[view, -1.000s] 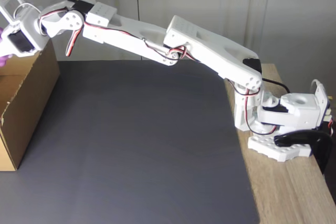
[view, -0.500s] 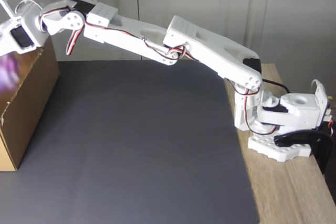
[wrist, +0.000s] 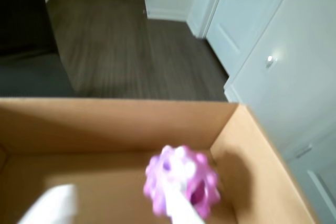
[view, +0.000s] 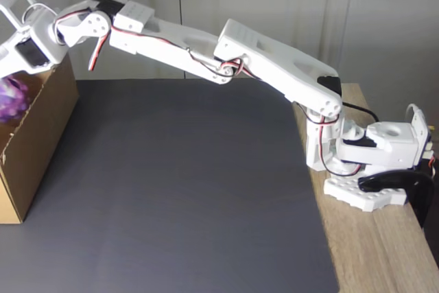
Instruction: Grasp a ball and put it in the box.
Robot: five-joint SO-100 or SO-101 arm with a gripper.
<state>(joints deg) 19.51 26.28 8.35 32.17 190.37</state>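
- The ball [wrist: 181,184] is down in the open box [wrist: 105,124], inside its walls in the wrist view.
- The claw [wrist: 113,208] has let go of it.
- Basically finished.

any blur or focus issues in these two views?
Wrist view: the ball and the pale gripper fingers are smeared, the box wall soft. Fixed view: arm and mat sharp, the ball at the left edge blurred.
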